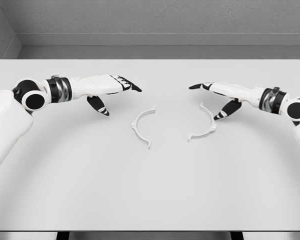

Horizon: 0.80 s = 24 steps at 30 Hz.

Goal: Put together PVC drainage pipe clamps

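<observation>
Near the desk's [150, 200] middle, a little toward the far edge: two white half-clamps, well apart, open sides facing each other. Left half [142, 126] bowed toward the left edge, right half [204, 123] bowed toward the right edge. Neither touched yet.

Above the desk on the left, left hand [107, 90] outstretched, fingers straight, thumb hanging down, holding nothing. On the right, right hand [221, 95] likewise spread and empty, thumb tip just beside the right half, contact impossible to confirm.

Probably the reach before the first grasp. For a good grasp: pinch each half at the crown of its arc, between thumb and forefinger, leaving the end tabs free for mating. Thin, light and flat on the surface, so likely to skid if pushed sideways; better to come down from above and close gently. Then bring both halves toward the centre with tabs kept level and aligned, since a tilted half would likely miss its partner.

Count: two half-clamps, two hands, one desk. No pipe, no screws in view.
</observation>
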Motion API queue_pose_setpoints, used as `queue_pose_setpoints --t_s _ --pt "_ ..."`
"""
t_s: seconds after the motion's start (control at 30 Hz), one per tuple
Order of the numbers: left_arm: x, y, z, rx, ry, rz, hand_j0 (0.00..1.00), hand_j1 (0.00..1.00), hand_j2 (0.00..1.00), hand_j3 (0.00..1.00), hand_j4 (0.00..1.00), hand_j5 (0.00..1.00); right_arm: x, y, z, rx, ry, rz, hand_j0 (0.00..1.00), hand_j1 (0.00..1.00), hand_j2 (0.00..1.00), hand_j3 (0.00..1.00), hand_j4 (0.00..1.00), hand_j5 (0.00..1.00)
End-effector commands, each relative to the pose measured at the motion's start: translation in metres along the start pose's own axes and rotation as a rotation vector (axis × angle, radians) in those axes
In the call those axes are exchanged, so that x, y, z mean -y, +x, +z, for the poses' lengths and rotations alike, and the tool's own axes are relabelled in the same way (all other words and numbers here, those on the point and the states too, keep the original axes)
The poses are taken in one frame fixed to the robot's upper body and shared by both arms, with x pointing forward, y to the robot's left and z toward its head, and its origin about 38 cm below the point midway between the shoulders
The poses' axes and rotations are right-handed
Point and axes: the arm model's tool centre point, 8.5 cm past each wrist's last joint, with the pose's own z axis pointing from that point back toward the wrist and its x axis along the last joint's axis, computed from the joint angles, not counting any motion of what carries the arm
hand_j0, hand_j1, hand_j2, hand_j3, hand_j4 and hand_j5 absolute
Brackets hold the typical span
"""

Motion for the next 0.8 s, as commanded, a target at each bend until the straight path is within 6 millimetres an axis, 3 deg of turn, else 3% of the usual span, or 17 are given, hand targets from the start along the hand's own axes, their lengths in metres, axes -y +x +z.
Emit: queue_pose_setpoints --t_s 0.0,0.77 --pt "-0.001 0.0 0.001 0.0 0.006 0.006 1.0 1.0 1.0 1.0 1.0 1.0 0.0 0.004 -0.003 0.013 0.0 -0.001 1.0 1.0 1.0 1.0 1.0 1.0" --pt "-0.003 -0.002 0.004 -0.005 0.017 0.012 1.0 1.0 1.0 1.0 1.0 1.0 -0.003 0.046 -0.026 0.134 0.036 0.079 1.0 1.0 1.0 1.0 1.0 1.0"
